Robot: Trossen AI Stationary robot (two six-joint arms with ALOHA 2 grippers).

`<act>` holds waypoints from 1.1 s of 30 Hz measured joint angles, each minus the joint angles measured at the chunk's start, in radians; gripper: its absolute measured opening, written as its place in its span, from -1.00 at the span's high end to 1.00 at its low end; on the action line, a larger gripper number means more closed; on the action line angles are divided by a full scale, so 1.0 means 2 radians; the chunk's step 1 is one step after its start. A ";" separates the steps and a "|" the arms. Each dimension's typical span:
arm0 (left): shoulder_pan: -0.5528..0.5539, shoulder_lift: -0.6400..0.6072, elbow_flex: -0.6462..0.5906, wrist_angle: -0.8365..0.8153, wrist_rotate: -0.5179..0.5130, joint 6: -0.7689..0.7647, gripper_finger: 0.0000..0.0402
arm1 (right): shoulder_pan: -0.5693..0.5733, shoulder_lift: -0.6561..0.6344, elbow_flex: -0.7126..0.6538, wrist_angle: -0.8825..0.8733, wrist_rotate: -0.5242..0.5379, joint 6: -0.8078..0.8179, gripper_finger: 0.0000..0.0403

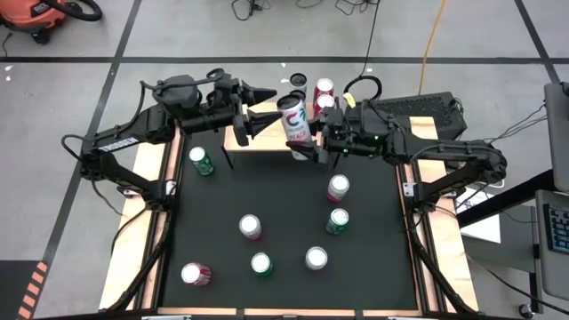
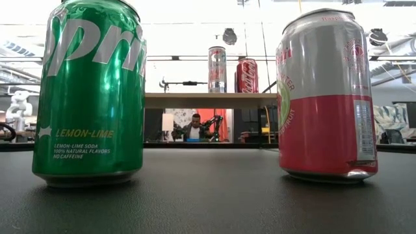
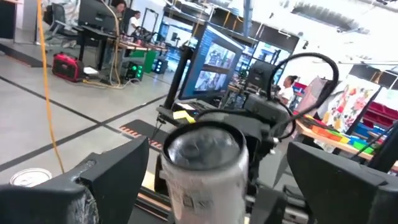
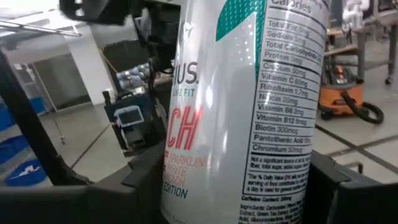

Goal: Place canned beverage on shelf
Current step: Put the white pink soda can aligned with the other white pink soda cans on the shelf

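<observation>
A tall white canned beverage (image 1: 293, 120) hangs above the table's far middle, with my right gripper (image 1: 308, 142) shut on it. My left gripper (image 1: 267, 105) is open, at the same height just left of the can. Its fingers (image 3: 106, 180) stand on either side of the can (image 3: 205, 162) without touching it. The shelf (image 2: 195, 99), a wooden plank on thin black legs, stands at the table's far edge. A tall silver can (image 2: 217, 68) and two red cans (image 2: 247, 75) stand on it. Only part of the shelf shows from above. My right gripper pinches the can's side wall (image 4: 186, 186), low on the body, between its two fingers (image 4: 339, 186). The fingers come level from the table's right side and lie across the can. The can stands about upright in the hold, top up, lifted clear of shelf and table.
Several cans stand on the black tabletop: a green one (image 1: 201, 161) at the left, pink-and-silver ones (image 1: 338, 188), others nearer the front (image 1: 260, 264). A green lemon-lime can (image 2: 91, 91) and a pink can (image 2: 325, 94) fill the low view. Wooden rails (image 1: 147, 178) line the table's sides.
</observation>
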 joint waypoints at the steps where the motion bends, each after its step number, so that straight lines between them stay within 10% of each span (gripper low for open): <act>1: 0.003 0.000 0.000 0.000 0.001 -0.001 -0.93 | 0.000 0.000 -0.004 0.004 0.000 -0.002 -0.17; 20: 0.051 0.034 0.000 0.006 0.167 0.000 -0.92 | -0.003 0.024 -0.006 0.048 -0.014 -0.054 -0.17; 33: 0.051 0.035 0.000 0.007 0.171 0.002 -0.64 | -0.007 0.025 -0.005 0.052 -0.014 -0.055 -0.17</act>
